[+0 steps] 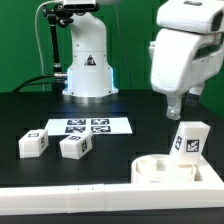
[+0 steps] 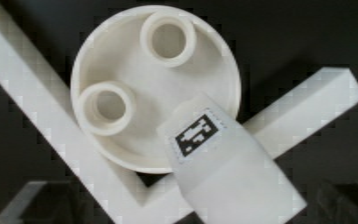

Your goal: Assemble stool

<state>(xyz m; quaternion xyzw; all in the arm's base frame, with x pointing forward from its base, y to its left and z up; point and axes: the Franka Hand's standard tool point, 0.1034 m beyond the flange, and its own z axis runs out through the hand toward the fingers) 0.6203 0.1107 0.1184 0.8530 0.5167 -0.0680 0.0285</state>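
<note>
Stool seat (image 1: 152, 169) bears upright leg (image 1: 191, 128), black-white square tag (image 1: 188, 144) showing; fingers (image 1: 175, 105) spread, released, above leg.

round white seat (image 2: 158, 85) with two holes, tagged leg (image 2: 220, 170) overlapping its edge, white wall (image 2: 309, 100) behind

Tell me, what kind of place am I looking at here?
Most likely a robotics lab bench: a robot arm stands on a black table, with a marker board, a white tagged leg and a round seat laid out before it.
</note>
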